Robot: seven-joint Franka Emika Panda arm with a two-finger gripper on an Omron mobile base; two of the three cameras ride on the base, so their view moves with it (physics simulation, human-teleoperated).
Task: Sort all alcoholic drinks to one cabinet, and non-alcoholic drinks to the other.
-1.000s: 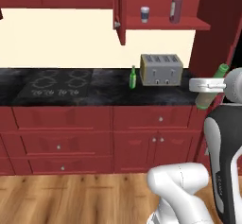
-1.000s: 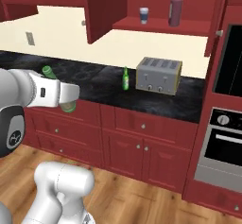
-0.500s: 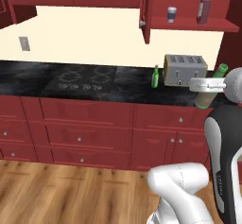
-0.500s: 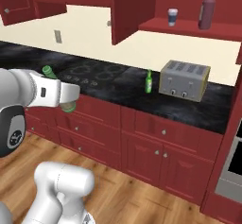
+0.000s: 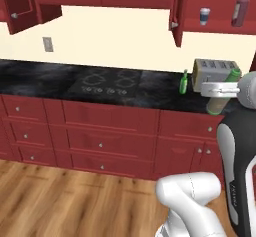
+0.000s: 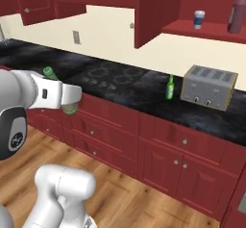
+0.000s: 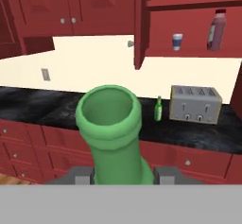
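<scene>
No label is legible; two green bottles: one (image 7: 116, 133) clamped in the jaws, one (image 6: 169, 88) on the surface (image 6: 144, 95); one juice bottle (image 6: 237, 13), one cup (image 6: 199, 19) on the shelf (image 6: 211, 30)

Kitchen: red cabinets (image 5: 107, 131), black counter (image 5: 60, 78), toaster (image 6: 208, 87)

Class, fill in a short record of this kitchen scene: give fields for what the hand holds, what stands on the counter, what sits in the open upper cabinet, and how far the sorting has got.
hand: shut on the olive green bottle, its open mouth facing the hand camera
counter: bright green bottle standing upright just left of the toaster
open cabinet shelf: white lidded cup and maroon juice bottle, both upright
sorting: both non-alcoholic drinks shelved together; one green bottle carried, one on the counter
</scene>
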